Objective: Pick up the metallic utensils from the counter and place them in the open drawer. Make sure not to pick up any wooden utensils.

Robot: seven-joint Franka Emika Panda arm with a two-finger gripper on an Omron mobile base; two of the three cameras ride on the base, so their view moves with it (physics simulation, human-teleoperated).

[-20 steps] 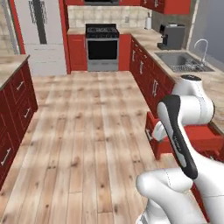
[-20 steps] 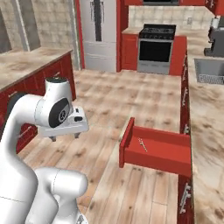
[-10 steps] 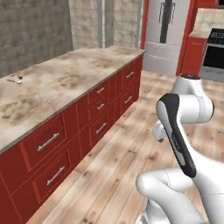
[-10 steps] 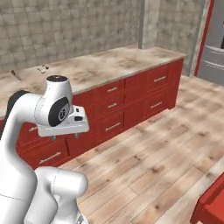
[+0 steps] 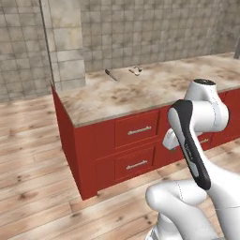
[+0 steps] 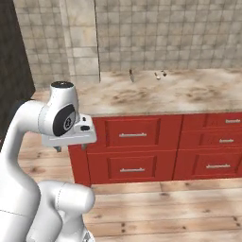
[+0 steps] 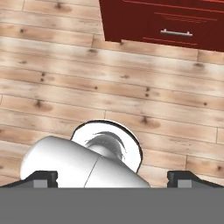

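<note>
Left base view, left to right. Tiled grey wall [image 5: 140, 28] across the top, with a jutting tiled pillar [image 5: 65, 47] upper left. Wooden plank floor [image 5: 28, 154] fills the left and lower left. Counter [image 5: 154, 89] runs from centre to the right edge, beige veined top over a red base with two silver-handled drawer fronts [image 5: 138, 131], both shut. On the top near the wall: the kitchen knife [image 5: 111, 75], dark handle toward the left, lying flat; just right of it, apart, a small cluster of spoons [image 5: 136, 71], too small to tell grey from wooden. The white arm stands lower right.

Right base view. Arm at lower left; gripper [image 6: 71, 147] hangs beneath the hand, pointing down, well short of the counter top. Knife [image 6: 131, 74] upper centre, spoons [image 6: 159, 73] to its right, all at the far edge by the wall.

Hand view. Floor planks across the frame; red cabinet base with one drawer handle [image 7: 176, 33] at the upper right. Fingertips [image 7: 43, 177] at bottom left and bottom right corners, spread wide apart, nothing between them.
</note>
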